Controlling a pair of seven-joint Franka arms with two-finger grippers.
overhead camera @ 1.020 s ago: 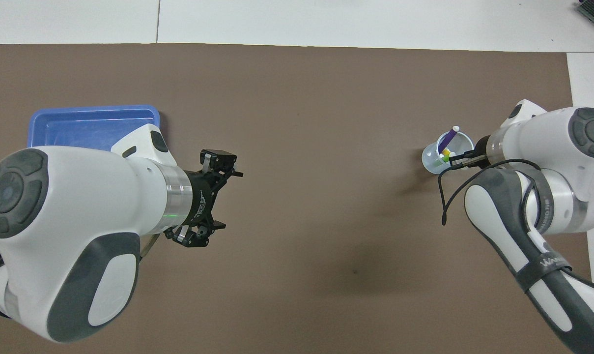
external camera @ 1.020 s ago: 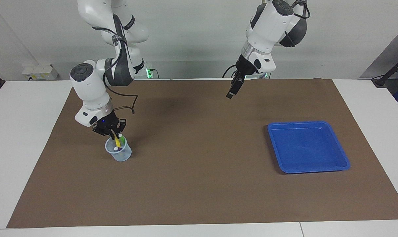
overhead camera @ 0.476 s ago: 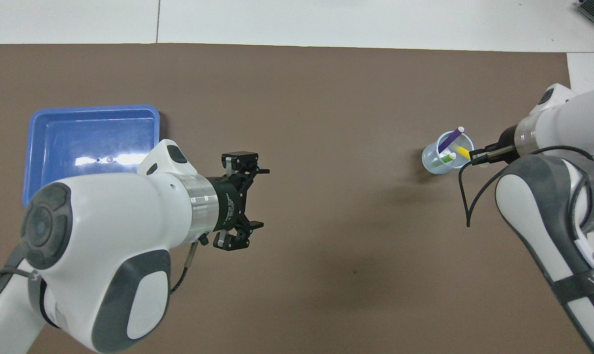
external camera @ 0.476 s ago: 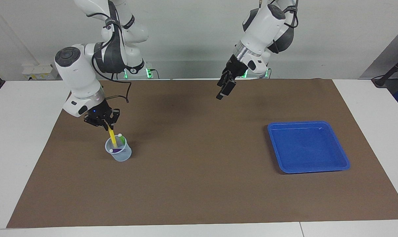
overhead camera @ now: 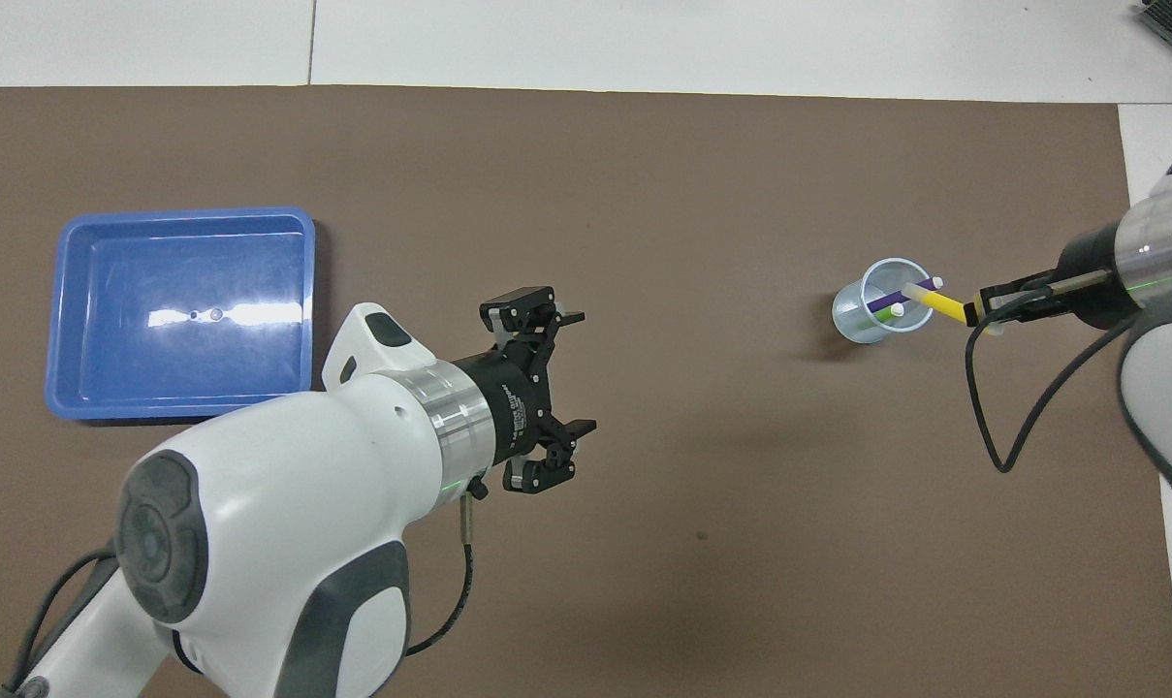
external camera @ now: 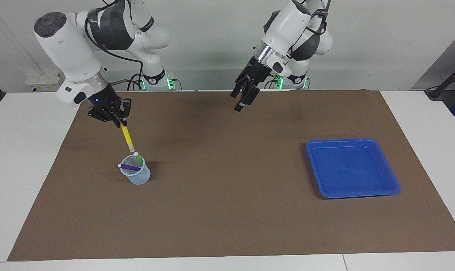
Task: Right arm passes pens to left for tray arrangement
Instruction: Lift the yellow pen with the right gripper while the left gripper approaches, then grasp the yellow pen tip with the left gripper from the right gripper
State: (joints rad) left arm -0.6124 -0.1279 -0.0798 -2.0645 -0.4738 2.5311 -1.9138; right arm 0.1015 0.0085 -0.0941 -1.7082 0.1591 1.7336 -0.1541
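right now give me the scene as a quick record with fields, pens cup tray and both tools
right tool: shut on the yellow pen, raised over the cup
yellow pen: clear of the cup, hanging tilted, lower end just above the rim
cup: holds the purple pen and green pen, toward the right arm's end of the mat
left tool: open, holding nothing, in the air over the mat
tray: no pens in it, toward the left arm's end

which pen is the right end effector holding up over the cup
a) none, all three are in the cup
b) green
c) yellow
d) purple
c: the right end effector is shut on the yellow pen, lifted clear above the cup, where the purple pen and green pen sit.
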